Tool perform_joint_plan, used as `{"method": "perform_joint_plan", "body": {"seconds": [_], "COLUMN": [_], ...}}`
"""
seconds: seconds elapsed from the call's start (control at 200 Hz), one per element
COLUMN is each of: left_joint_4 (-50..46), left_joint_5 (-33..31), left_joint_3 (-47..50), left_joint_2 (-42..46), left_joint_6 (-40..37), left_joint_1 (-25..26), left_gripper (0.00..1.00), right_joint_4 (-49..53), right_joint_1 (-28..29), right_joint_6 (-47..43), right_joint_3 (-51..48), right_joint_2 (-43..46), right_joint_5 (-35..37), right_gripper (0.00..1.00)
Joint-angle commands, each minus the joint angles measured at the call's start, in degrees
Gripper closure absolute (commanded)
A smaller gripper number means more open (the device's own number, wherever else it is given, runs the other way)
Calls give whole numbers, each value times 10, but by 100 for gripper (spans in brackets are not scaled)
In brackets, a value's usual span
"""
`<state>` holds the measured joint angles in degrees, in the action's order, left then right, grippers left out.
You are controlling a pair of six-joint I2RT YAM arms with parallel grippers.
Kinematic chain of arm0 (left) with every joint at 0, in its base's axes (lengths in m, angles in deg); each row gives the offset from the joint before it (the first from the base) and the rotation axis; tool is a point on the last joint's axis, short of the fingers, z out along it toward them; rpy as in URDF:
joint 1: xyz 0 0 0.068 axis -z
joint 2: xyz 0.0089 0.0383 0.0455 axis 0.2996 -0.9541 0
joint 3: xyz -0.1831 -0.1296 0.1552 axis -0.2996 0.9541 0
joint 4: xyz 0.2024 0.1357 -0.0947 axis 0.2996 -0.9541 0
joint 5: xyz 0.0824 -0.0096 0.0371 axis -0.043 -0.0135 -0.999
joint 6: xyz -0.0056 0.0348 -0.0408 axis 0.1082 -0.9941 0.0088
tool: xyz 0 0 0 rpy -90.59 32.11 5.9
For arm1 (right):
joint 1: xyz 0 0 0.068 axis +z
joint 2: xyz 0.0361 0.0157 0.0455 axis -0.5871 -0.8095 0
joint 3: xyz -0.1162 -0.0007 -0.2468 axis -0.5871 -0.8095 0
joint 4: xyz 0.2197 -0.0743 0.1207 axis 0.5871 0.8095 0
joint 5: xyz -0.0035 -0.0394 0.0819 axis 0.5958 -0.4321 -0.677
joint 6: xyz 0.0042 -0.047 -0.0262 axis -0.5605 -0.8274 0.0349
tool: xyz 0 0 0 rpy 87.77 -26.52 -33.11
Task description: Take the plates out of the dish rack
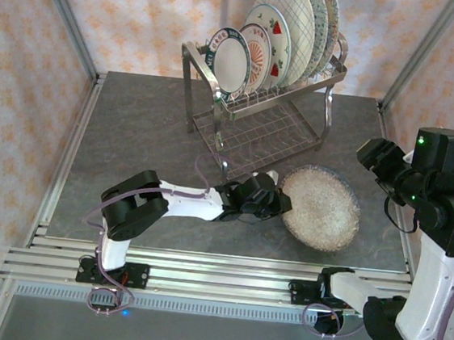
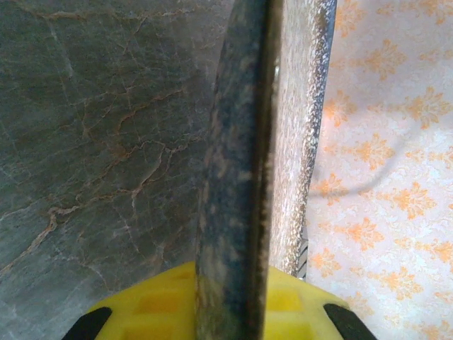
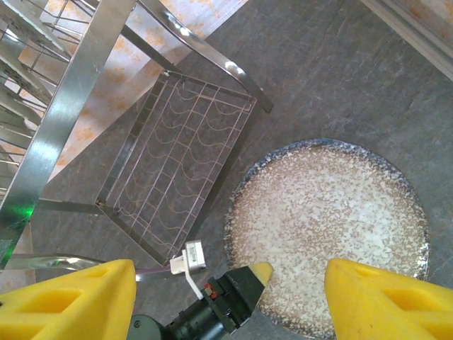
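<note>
Several plates (image 1: 295, 23) stand on edge in the upper tier of the dish rack (image 1: 187, 85) at the back of the grey surface (image 1: 132, 144). One more, the large speckled plate (image 1: 324, 209), lies in front of the rack, tilted rather than flat, just clear of its legs.

The step in hand looks like setting that plate down and letting go. To do it well, the whole underside should meet the surface before the grip loosens, since a rim released at even a slight tilt could clatter or slide. The held edge does not touch yet. The fingers should then part just enough to free the rim and draw straight back toward the arm's base, level with the surface, so nothing drags the plate along. The rack's lower tier is close on the far side, so a sideways swing there is best avoided.

The left arm lies low and stretched across the surface. The left claw (image 1: 280, 202) pinches the plate's left rim, which runs between its yellow pads (image 2: 156, 304). The right arm stands raised at the right side, wrist bent down toward plate and rack. The right claw (image 1: 374, 163) hangs spread wide and holds nothing.
</note>
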<state>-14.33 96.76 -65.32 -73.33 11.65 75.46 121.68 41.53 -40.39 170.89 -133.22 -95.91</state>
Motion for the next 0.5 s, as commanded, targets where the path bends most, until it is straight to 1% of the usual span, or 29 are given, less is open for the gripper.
{"method": "perform_joint_plan", "body": {"seconds": [0.0,0.155,0.175,0.495], "left_joint_4": [186,194,195,212], "left_joint_5": [-20,-37,-38,-71], "left_joint_3": [-38,-46,-47,-51], "left_joint_2": [16,4,-13,-48], "left_joint_6": [-7,-2,0,24], "left_joint_1": [6,6,6,2], "left_gripper": [100,100,100,100], "right_joint_4": [-12,-25,-27,-35], "right_joint_1": [-1,-1,-1,-1], "right_joint_6": [-10,-12,-11,-4], "right_joint_3": [-8,-23,-26,-44], "right_joint_2": [3,8,9,17], "right_joint_5": [-13,-38,-39,-31], "right_gripper": [30,30,30,29]}}
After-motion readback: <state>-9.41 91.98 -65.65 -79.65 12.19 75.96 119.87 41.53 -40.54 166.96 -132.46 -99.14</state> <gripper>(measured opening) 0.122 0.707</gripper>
